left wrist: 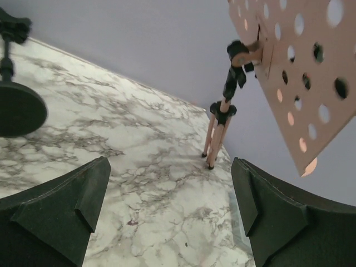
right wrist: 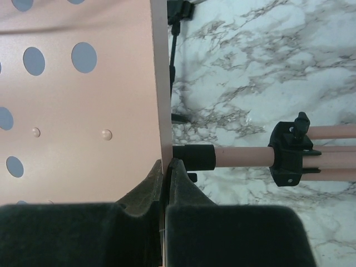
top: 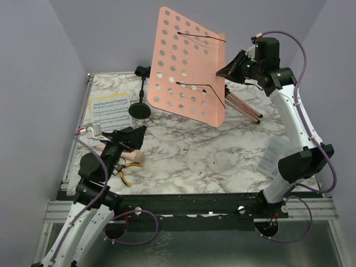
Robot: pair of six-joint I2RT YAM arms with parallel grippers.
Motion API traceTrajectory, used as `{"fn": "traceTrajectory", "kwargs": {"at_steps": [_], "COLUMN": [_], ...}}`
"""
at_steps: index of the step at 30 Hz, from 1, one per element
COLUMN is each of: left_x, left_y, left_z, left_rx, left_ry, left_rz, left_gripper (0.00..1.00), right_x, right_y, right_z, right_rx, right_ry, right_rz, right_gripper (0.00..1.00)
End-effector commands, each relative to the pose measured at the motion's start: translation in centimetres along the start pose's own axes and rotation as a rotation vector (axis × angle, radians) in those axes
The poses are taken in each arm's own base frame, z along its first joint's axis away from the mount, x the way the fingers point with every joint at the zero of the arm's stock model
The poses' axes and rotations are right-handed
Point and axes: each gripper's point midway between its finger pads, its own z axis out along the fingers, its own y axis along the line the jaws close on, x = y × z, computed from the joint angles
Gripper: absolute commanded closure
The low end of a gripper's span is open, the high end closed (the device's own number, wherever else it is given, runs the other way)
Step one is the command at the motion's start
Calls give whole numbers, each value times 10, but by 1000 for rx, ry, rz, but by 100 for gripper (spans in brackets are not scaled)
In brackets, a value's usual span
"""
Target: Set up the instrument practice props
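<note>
Jaws on the right arm point(top: 289, 105) are pinched shut on the side edge of the pink perforated desk point(top: 186, 67), holding it raised and tilted above the far half of the marble counter point(top: 194, 150). In the right wrist view the two fingers point(right wrist: 192, 192) press against either face of the thin panel, just beside where the pink tripod pole point(right wrist: 242, 156) joins it. That pole slants down toward the far right, its legs folded together and their feet at the counter near the back wall. Jaws on the left arm point(top: 92, 167) stand wide apart with nothing between them, hovering well above the near-left corner. Below them lie the beige toy microphone point(top: 133, 157) and the yellow-handled pliers point(top: 125, 171). Sheet-music pages point(top: 109, 110) — white over yellow — lie flat at the left edge. The small black mic stand point(top: 141, 105) lies on its side just beside them, in front of the desk's lower left corner. A clear plastic box point(top: 275, 154) lies at the right, near the right arm.
</note>
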Motion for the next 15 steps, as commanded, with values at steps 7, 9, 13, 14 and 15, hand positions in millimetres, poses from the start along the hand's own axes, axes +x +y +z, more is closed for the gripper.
{"fn": "traceTrajectory", "kwargs": {"at_steps": [7,9,13,14,15], "left_x": [84,105,119,128,135], "left_y": [-37,-51,-73,-83,-94], "left_z": [62,87,135,143,153], "left_rx": [520,597,721,764,793], "left_ry": [35,47,-30,-11,-19], "left_rz": [12,57,69,78,93], "left_gripper": [2,1,4,7,9], "right_x": [-14,-10,-8,-7,-6], "right_y": [99,100,102,102,102], "right_z": [-43,-44,-47,-49,-50], "right_rx": [-402,-418,-429,-431,-432], "right_ry": [50,68,78,82,83], "right_rz": [155,171,199,204,206], "right_gripper": [100,100,100,100,100]}}
